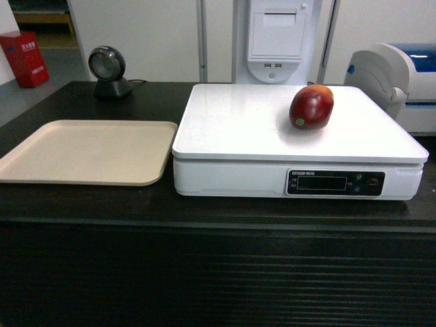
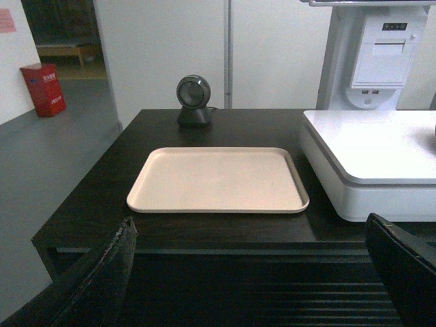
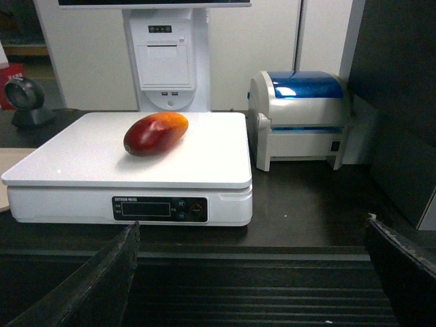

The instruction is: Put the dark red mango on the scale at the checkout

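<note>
The dark red mango (image 1: 311,107) lies on its side on the white scale (image 1: 238,129), toward the platform's back right; its yellow-orange end shows in the right wrist view (image 3: 156,133). The scale (image 3: 82,160) stands on the dark checkout counter (image 1: 204,211). Neither gripper appears in the head view. My left gripper (image 2: 248,272) hangs open in front of the counter's ribbed front, below the tray. My right gripper (image 3: 252,272) is open too, low before the counter, well short of the scale. Nothing sits between either pair of fingers.
A flat beige tray (image 1: 41,163) lies left of the scale. A round black scanner (image 1: 109,71) stands at the counter's back left. A white and blue label printer (image 3: 300,116) sits right of the scale. A receipt terminal (image 1: 276,37) rises behind it.
</note>
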{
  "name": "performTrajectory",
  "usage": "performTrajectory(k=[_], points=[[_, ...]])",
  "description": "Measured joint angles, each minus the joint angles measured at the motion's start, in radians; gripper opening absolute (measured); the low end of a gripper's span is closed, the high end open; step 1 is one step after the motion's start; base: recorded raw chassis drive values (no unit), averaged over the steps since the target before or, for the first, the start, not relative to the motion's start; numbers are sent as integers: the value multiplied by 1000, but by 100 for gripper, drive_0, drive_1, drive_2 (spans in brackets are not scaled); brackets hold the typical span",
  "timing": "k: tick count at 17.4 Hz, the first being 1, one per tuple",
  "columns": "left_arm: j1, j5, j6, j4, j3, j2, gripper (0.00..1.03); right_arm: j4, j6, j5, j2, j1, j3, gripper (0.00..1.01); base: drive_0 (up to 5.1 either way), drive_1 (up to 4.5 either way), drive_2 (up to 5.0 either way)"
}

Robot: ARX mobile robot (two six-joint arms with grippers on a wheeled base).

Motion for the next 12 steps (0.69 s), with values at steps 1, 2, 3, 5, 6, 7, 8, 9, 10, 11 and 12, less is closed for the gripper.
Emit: performTrajectory(k=[1,2,3,5,6,7,8,9,10,11,12], points=[[0,0,0,0,0,0,99,0,0,0,0,0,0,98,0,0,0],[0,0,0,0,0,0,98,0,0,0,0,0,0,98,0,0,0],[0,0,0,0,0,0,97,0,0,0,0,0,0,98,0,0,0],[0,0,0,0,0,0,98,0,0,0,0,0,0,98,0,0,0],[0,0,0,0,0,0,98,0,0,0,0,0,0,98,0,0,0],[0,0,0,0,0,0,98,0,0,0,0,0,0,98,0,0,0],[0,0,0,0,0,0,98,0,0,0,0,0,0,98,0,0,0],[0,0,0,0,0,0,98,0,0,0,0,0,0,98,0,0,0],[0,0,0,0,0,0,98,0,0,0,0,0,0,98,0,0,0],[0,0,0,0,0,0,98,0,0,0,0,0,0,98,0,0,0],[0,0,0,0,0,0,98,0,0,0,0,0,0,98,0,0,0]])
